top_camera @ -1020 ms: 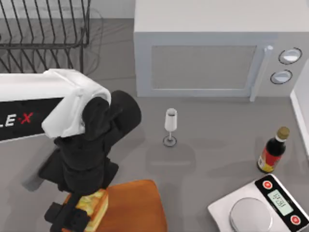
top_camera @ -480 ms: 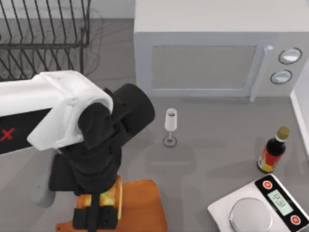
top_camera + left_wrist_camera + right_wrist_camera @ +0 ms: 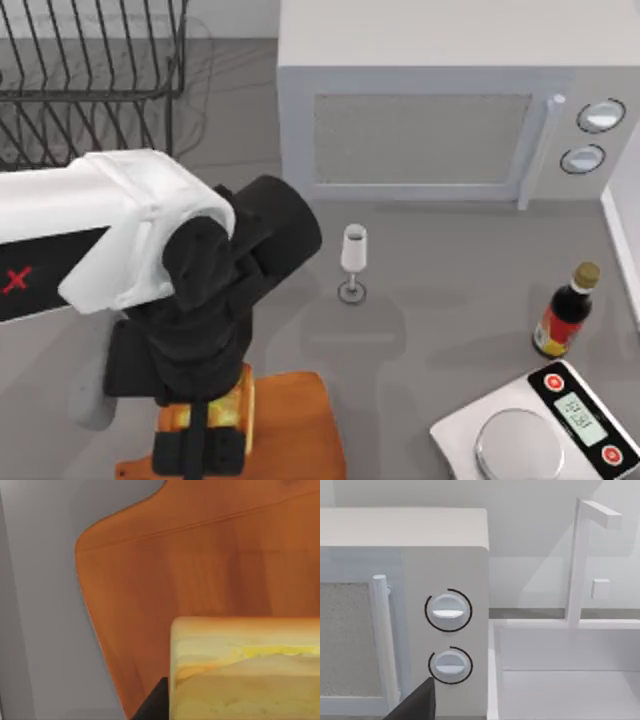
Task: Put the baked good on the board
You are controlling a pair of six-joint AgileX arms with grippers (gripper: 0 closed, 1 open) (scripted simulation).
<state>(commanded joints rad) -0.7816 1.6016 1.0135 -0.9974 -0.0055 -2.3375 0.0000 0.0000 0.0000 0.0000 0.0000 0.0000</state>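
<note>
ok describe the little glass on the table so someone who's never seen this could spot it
Start at the big grey microwave at the back of the table. Just in front of its door, a small stemmed glass stands upright and alone on the bare grey tabletop. It is clear and pale, unlike the dark, gold-capped sauce bottle to its right.

Soft, even light fills all three views, with faint blurred shadows under the wine glass and sauce bottle, no glare on the grey table, and the board close and slightly soft in the left wrist view
</note>
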